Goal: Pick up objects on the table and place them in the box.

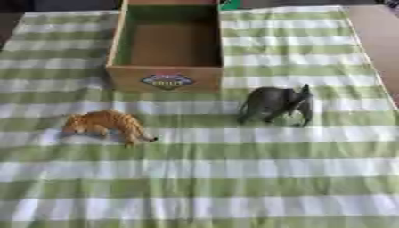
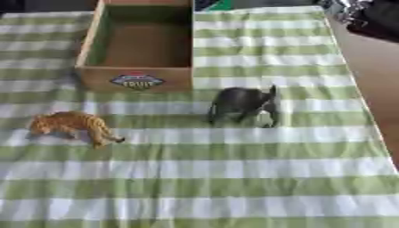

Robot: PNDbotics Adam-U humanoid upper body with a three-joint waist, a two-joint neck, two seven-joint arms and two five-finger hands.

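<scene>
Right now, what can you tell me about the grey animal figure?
The elephant is a dark grey toy figure, apparently moulded plastic. It stands upright on its legs on the green-and-white striped cloth, head and hanging trunk toward the right. It sits right of centre, just near and right of the open cardboard box, apart from it. Nothing touches it but the cloth; no hand is near.
</scene>
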